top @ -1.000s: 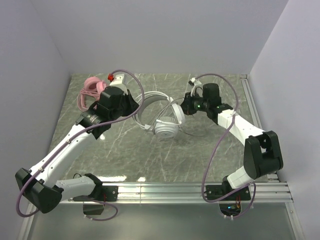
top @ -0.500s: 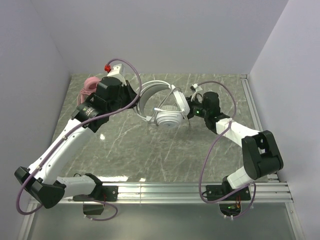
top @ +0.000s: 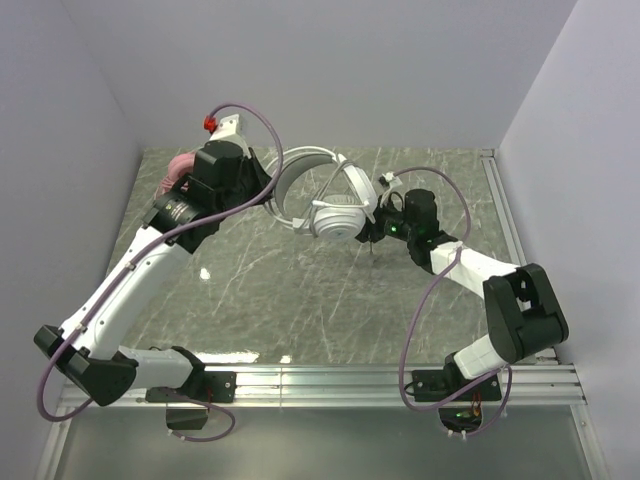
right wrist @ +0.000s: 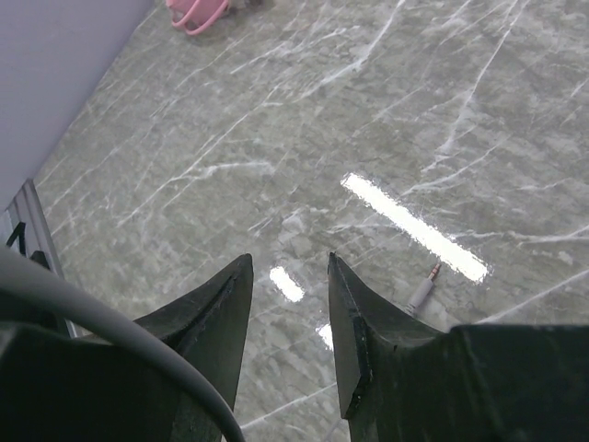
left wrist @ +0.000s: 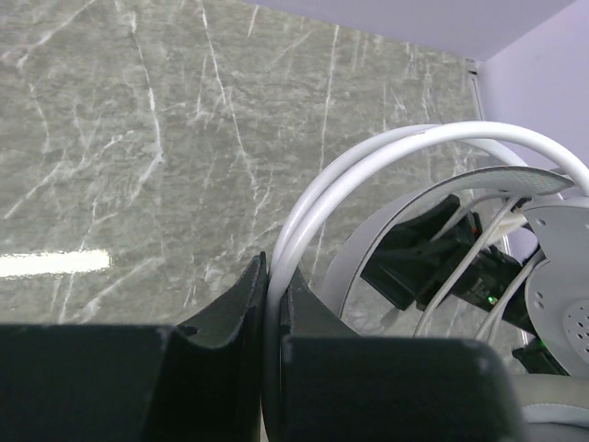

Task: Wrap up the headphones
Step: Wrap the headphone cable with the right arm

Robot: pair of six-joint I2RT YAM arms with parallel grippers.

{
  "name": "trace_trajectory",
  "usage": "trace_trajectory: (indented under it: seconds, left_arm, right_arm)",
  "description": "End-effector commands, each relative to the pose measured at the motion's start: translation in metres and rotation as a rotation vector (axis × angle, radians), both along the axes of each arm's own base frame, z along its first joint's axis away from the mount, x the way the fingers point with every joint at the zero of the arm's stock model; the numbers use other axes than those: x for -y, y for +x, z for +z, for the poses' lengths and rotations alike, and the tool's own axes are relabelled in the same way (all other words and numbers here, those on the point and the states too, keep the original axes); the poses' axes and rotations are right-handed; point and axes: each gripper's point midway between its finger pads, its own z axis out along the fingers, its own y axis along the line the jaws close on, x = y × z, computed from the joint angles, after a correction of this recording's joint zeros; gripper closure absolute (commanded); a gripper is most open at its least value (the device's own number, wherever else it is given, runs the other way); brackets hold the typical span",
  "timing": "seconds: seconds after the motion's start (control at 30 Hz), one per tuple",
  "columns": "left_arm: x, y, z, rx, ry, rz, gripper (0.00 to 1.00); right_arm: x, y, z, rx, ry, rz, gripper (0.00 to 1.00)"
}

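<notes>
The white headphones (top: 335, 215) hang lifted off the table, one earcup dangling. My left gripper (top: 266, 192) is shut on their white headband (left wrist: 386, 152), which is pinched between the left gripper's (left wrist: 274, 276) black fingers. The right gripper (top: 376, 234) sits low, just right of the earcup. In the right wrist view the right gripper (right wrist: 287, 262) stands open with only bare table between its fingers. A grey jack plug (right wrist: 421, 293) dangles above the table beside its right finger. The pink headphones (top: 182, 168) rest at the back left, mostly hidden behind my left arm, and their pink band (right wrist: 198, 11) shows far off.
Aluminium rails run along the near edge (top: 400, 378) and the right side (top: 500, 200) of the marble table (top: 270, 300). Walls close in on the left, back and right. A grey arm cable (right wrist: 83, 308) crosses the right wrist view's lower left.
My left arm has lifted the white headphones up and toward the back. The right gripper has opened and dropped lower, shifting slightly toward the near side.
</notes>
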Motion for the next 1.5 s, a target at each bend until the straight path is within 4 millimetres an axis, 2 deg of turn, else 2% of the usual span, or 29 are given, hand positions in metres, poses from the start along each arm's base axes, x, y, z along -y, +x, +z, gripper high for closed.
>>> trace_trajectory:
  seconds: [0.0, 0.03, 0.1, 0.13, 0.2, 0.53, 0.9, 1.23, 1.47]
  left_arm:
    - [0.002, 0.01, 0.052, 0.117, -0.102, 0.036, 1.0]
    - [0.002, 0.011, 0.059, 0.131, -0.106, 0.032, 1.0]
    - [0.002, 0.016, 0.058, 0.12, -0.09, 0.038, 1.0]
    - [-0.001, 0.018, 0.065, 0.13, -0.089, 0.047, 1.0]
    - [-0.002, 0.024, 0.061, 0.113, -0.07, 0.05, 1.0]
    - [-0.005, 0.044, 0.078, 0.121, -0.099, 0.042, 1.0]
    - [-0.024, 0.075, 0.069, 0.094, -0.064, 0.105, 1.0]
    - [-0.032, 0.075, 0.086, 0.115, -0.097, 0.104, 1.0]
    - [-0.039, 0.072, 0.094, 0.128, -0.106, 0.112, 1.0]
  right_arm:
    - [-0.002, 0.0, 0.029, 0.103, 0.029, 0.003, 0.54]
    - [-0.002, -0.001, 0.028, 0.1, 0.029, 0.004, 0.54]
    - [-0.003, -0.002, 0.029, 0.104, 0.034, 0.011, 0.54]
    - [-0.004, -0.004, 0.03, 0.105, 0.039, 0.021, 0.54]
    - [-0.006, -0.006, 0.032, 0.109, 0.046, 0.033, 0.53]
    - [-0.012, -0.013, 0.035, 0.113, 0.046, 0.058, 0.53]
    - [-0.013, -0.015, 0.032, 0.11, 0.039, 0.06, 0.51]
    - [-0.003, 0.001, 0.007, 0.067, -0.044, -0.052, 0.51]
    - [-0.002, 0.001, -0.002, 0.059, -0.063, -0.09, 0.59]
